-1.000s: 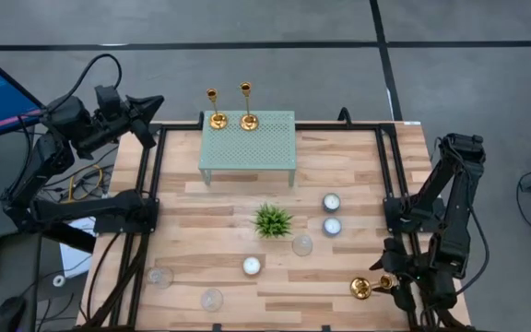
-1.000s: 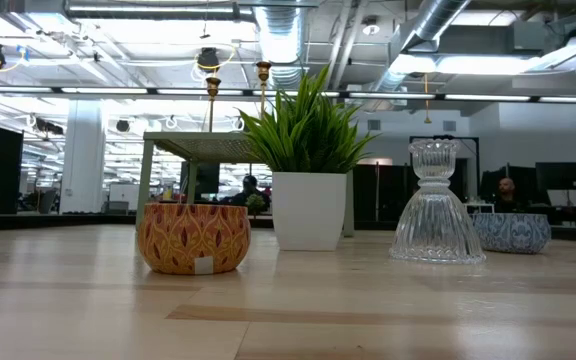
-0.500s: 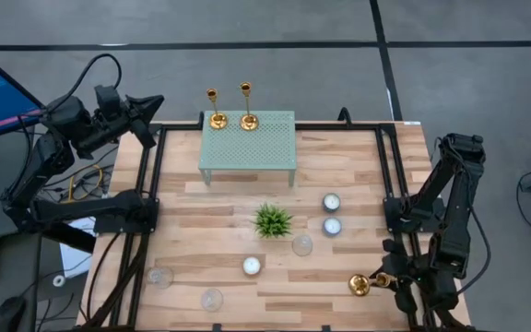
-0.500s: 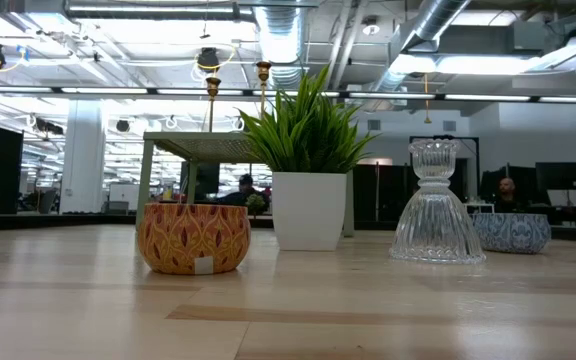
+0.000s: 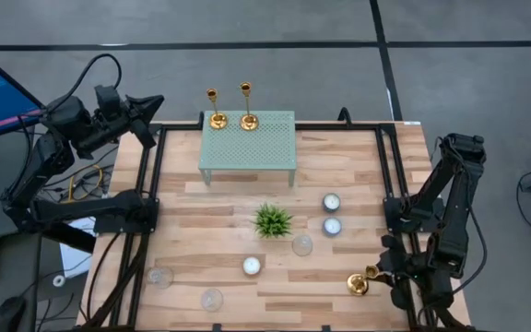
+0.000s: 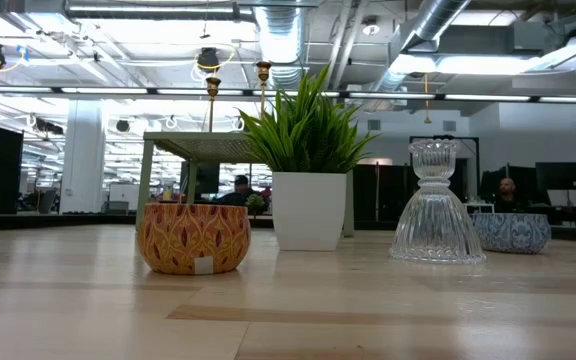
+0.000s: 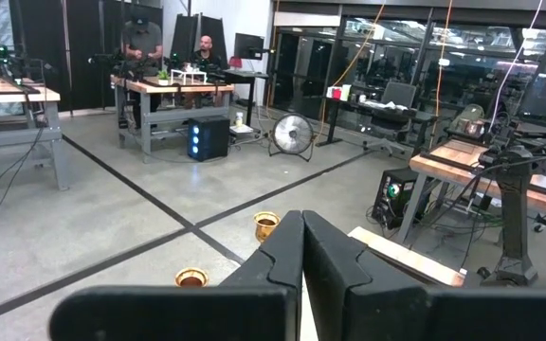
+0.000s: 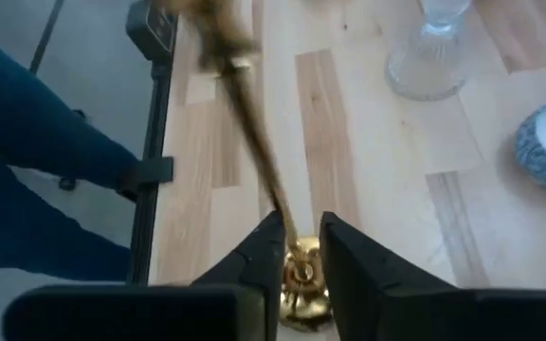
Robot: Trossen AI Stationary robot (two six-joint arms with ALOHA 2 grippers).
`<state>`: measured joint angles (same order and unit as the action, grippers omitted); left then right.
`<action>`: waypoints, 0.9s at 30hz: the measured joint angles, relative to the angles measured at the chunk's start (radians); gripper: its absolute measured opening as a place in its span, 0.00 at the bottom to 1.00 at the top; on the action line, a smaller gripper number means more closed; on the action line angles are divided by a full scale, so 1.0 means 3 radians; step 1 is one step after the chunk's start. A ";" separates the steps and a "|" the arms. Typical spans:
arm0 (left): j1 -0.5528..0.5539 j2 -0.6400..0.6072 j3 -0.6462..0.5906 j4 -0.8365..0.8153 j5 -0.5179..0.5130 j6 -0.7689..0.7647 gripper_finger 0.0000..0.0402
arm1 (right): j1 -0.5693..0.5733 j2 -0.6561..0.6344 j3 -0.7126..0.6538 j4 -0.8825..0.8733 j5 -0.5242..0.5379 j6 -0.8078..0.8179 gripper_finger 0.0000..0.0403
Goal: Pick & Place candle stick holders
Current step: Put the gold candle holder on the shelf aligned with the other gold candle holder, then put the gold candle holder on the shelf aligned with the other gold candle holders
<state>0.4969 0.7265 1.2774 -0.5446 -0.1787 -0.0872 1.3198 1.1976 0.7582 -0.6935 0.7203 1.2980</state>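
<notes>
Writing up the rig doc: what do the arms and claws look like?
Both arms are matte black, built of jointed tubular links. The left arm has black cables looping over its upper links, with yellow wires at its base. The right arm has the same dark build. The left claw and right claw each have two flat, angular black fingers; no markings visible.

Right gripper (image 5: 383,278) clasps a candlestick (image 5: 361,282) at the table's (image 5: 358,175) near-right corner; tealights (image 5: 331,214) lie beyond.
</notes>
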 joint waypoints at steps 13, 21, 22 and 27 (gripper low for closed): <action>0.0000 0.0000 0.0000 0.0000 0.0000 0.0000 0.02 | 0.0282 0.0000 0.0000 -0.0016 -0.0084 0.0225 0.42; -0.0001 0.0000 0.0000 0.0000 0.0000 -0.0024 0.02 | 0.0214 0.0004 0.0000 -0.0005 -0.0053 -0.0092 0.54; -0.0001 0.0000 0.0000 0.0000 0.0000 -0.0025 0.02 | 0.0183 0.0004 0.0000 -0.0003 -0.0048 -0.0155 0.53; 0.0000 0.0001 0.0000 0.0001 0.0000 -0.0025 0.02 | 0.0033 0.0004 0.0000 0.0101 -0.0043 -0.0457 0.51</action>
<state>0.4967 0.7268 1.2774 -0.5442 -0.1787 -0.0948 1.3296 1.1988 0.7582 -0.6633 0.7074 1.1610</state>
